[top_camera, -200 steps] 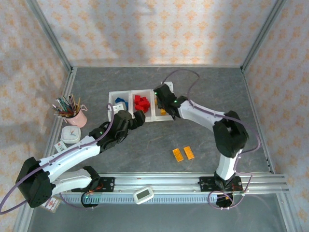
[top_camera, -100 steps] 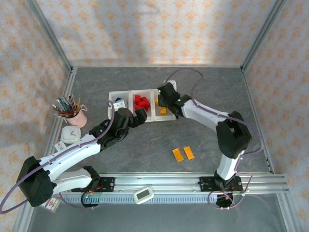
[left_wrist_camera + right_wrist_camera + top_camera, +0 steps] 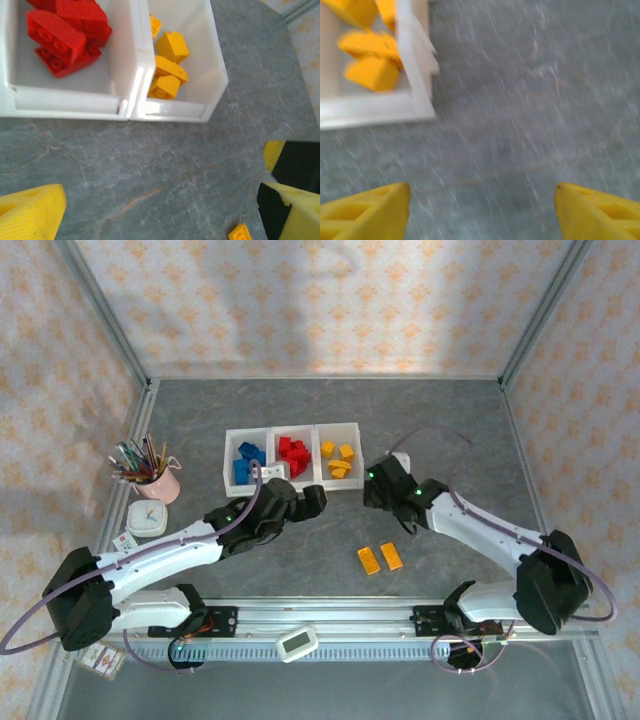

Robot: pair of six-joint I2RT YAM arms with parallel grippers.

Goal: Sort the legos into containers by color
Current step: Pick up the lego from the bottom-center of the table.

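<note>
The containers (image 3: pixel 292 432), three white bins in a row, hold blue legos (image 3: pixel 246 462) on the left, red legos (image 3: pixel 292 453) in the middle and yellow-orange legos (image 3: pixel 338 459) on the right. Two flat yellow-orange legos (image 3: pixel 380 558) lie on the table nearer the arms. My left gripper (image 3: pixel 311 503) hangs open in front of the bins. The left wrist view has red legos (image 3: pixel 65 35), yellow legos (image 3: pixel 167 70) and one loose yellow brick (image 3: pixel 240 232) beyond my left gripper (image 3: pixel 160 215). My right gripper (image 3: pixel 373 489) (image 3: pixel 482 210) is open and empty over bare table, just right of the yellow bin (image 3: pixel 375 112).
A pink cup of pencils (image 3: pixel 155 478) and a white round timer (image 3: pixel 147 520) stand at the left. A metal rail (image 3: pixel 380 618) with a small white device (image 3: pixel 297 643) runs along the near edge. Patterned walls close the table on three sides.
My right gripper has drawn back from over the yellow bin toward the near right and opened. My left gripper has shifted right and a little nearer, still open.
</note>
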